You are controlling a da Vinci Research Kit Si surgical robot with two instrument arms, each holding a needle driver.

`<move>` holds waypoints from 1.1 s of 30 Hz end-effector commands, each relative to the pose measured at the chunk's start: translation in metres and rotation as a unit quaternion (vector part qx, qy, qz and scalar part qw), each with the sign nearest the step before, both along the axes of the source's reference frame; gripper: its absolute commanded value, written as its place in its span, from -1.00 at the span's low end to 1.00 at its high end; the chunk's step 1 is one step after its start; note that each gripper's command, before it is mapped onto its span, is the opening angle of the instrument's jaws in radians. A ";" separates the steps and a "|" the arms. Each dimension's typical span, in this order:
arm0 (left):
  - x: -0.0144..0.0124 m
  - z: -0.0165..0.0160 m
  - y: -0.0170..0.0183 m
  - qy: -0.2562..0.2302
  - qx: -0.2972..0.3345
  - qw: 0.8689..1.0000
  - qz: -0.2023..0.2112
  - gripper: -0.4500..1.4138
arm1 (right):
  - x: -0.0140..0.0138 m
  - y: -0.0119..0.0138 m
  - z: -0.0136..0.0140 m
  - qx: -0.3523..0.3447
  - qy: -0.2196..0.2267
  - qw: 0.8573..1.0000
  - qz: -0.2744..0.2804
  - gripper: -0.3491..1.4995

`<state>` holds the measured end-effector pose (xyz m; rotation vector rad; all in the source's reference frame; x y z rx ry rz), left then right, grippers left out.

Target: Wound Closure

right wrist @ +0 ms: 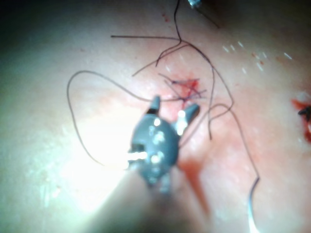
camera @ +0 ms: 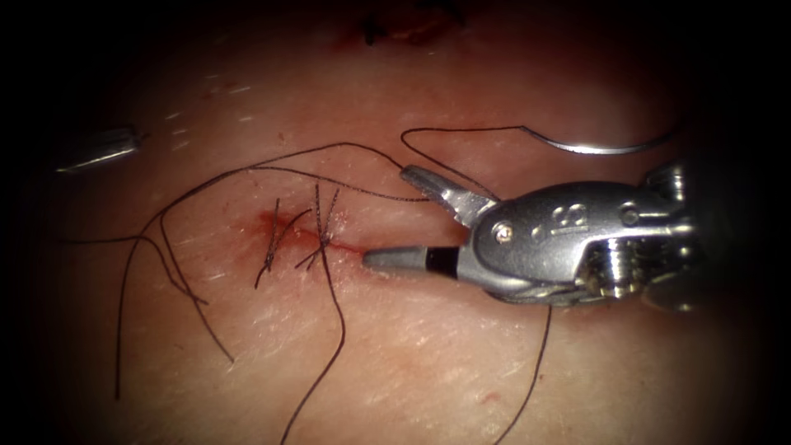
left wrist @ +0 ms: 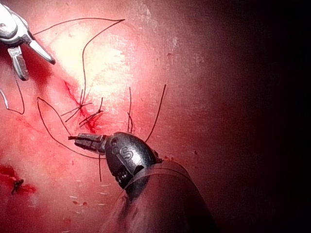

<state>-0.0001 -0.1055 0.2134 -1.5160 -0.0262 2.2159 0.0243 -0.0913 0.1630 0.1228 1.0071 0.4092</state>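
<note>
Curved steel needle [camera: 597,148] lying free on tissue [camera: 412,363], right gripper [camera: 395,218] splayed, empty.

The left tool [left wrist: 80,141] is seen lying low over the tissue [left wrist: 204,82], its jaws drawn together, and a dark strand of thread [left wrist: 53,133] appears to be caught at their tip, though this cannot be made certain. Just ahead of the tip, the cut [left wrist: 77,104] is crossed by short dark stitch ends, and red fluid [left wrist: 92,121] is spread around it. Beyond the cut, well apart from the left tool, the right tool [left wrist: 34,60] is seen with its jaws spread apart and nothing between them.
</note>
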 end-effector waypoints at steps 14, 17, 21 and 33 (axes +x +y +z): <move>-0.0038 0.0048 -0.0020 0.002 0.078 0.996 -0.039 0.78 | 0.0034 -0.0072 0.0023 -0.017 0.031 0.996 -0.086 0.92; -0.0050 0.0044 -0.0031 0.019 0.088 0.996 -0.026 0.91 | 0.0029 -0.0069 0.0023 -0.023 0.023 0.996 -0.077 0.92; -0.0060 0.0033 -0.0047 0.012 0.099 0.995 -0.018 0.93 | 0.0021 -0.0065 0.0021 -0.026 0.018 0.997 -0.071 0.92; -0.0073 0.0018 -0.0086 0.047 0.146 0.986 0.065 0.82 | 0.0018 -0.0059 0.0029 -0.032 0.017 0.997 -0.073 0.92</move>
